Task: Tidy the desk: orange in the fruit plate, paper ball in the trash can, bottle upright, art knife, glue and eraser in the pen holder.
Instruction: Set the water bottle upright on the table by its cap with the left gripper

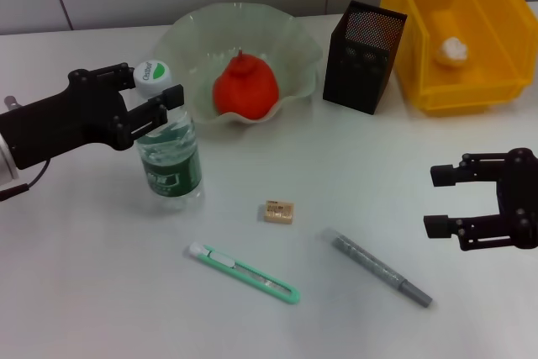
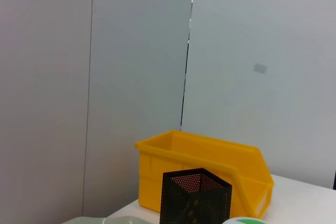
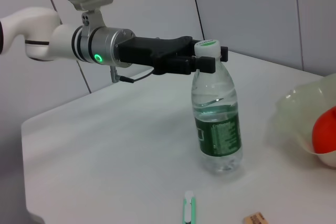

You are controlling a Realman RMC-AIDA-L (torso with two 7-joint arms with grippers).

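Clear plastic water bottle [image 1: 171,153] with white cap stands upright on the white bench [image 1: 101,292], left gripper [image 1: 151,94] fingers closed around its neck (just under the cap). Right gripper [image 1: 444,201] hovers open, holding nothing, near the grey glue pen [image 1: 380,268].

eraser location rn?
In the head view the eraser lies on the table near the middle, apart from everything: right of the upright bottle, between the green art knife and the fruit plate.
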